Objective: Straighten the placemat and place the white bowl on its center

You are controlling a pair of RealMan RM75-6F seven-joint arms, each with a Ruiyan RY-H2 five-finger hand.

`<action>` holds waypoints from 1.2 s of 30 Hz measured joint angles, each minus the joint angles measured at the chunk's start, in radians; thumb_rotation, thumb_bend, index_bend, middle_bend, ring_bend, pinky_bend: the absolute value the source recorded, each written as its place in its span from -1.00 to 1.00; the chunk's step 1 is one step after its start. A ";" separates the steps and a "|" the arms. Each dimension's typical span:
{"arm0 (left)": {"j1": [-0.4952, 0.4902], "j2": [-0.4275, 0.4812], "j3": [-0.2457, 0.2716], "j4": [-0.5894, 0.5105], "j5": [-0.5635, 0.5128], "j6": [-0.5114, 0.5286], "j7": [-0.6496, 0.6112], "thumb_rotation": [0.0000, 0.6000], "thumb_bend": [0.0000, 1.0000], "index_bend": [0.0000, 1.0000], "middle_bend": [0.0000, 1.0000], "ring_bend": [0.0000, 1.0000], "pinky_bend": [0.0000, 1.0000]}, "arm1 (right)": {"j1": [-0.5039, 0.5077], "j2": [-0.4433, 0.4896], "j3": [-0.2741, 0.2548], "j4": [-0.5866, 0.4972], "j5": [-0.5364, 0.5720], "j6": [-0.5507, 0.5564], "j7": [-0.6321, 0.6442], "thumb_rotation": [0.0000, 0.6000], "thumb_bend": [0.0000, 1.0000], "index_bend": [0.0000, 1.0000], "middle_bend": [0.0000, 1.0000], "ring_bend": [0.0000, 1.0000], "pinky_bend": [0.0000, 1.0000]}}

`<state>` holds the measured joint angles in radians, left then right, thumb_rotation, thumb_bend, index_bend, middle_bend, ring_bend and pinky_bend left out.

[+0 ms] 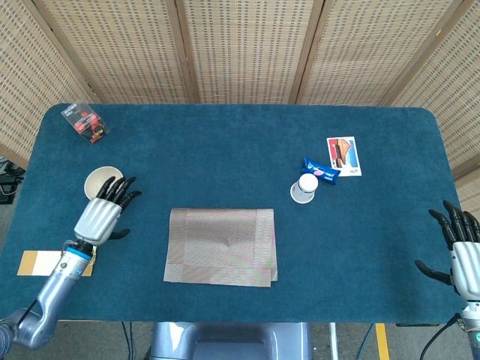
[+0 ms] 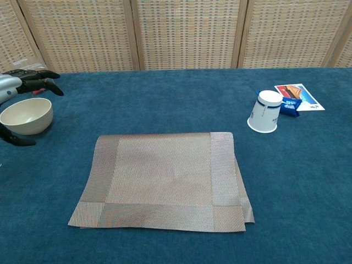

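Observation:
The white bowl (image 1: 96, 180) (image 2: 25, 115) stands upright on the blue cloth at the left. My left hand (image 1: 103, 214) (image 2: 16, 88) hovers over its near right side with fingers spread and holds nothing. The thumb shows in front of the bowl in the chest view. The woven grey placemat (image 1: 220, 246) (image 2: 162, 181) lies flat at the front centre, slightly skewed, folded double along its back edge. My right hand (image 1: 463, 255) is open at the table's far right edge, away from everything, and shows only in the head view.
An upturned paper cup (image 1: 304, 187) (image 2: 265, 119), a blue snack packet (image 1: 321, 172) and a picture card (image 1: 343, 156) sit right of centre. A clear packet (image 1: 86, 122) lies at the back left corner. A tan label (image 1: 49, 263) is near the front left edge.

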<state>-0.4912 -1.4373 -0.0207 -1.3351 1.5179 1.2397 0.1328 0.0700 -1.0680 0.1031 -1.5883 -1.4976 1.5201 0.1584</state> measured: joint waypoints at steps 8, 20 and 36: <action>0.006 -0.036 0.075 -0.066 0.077 -0.014 0.111 1.00 -0.83 -0.61 -1.00 -1.00 -1.00 | 0.000 0.004 -0.002 -0.002 -0.005 -0.001 0.007 1.00 -0.89 -0.69 -1.00 -1.00 -1.00; 0.024 -0.145 0.133 -0.067 0.137 -0.046 0.204 1.00 -0.83 -0.61 -1.00 -1.00 -1.00 | -0.001 0.006 -0.005 -0.007 -0.011 0.003 0.010 1.00 -0.89 -0.69 -1.00 -1.00 -1.00; 0.041 -0.119 0.164 -0.092 0.145 -0.075 0.255 1.00 -0.83 -0.61 -1.00 -1.00 -1.00 | -0.008 0.016 -0.007 -0.015 -0.020 0.017 0.029 1.00 -0.89 -0.69 -1.00 -1.00 -1.00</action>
<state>-0.4502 -1.5563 0.1429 -1.4272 1.6630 1.1645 0.3883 0.0622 -1.0516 0.0963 -1.6029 -1.5181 1.5371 0.1876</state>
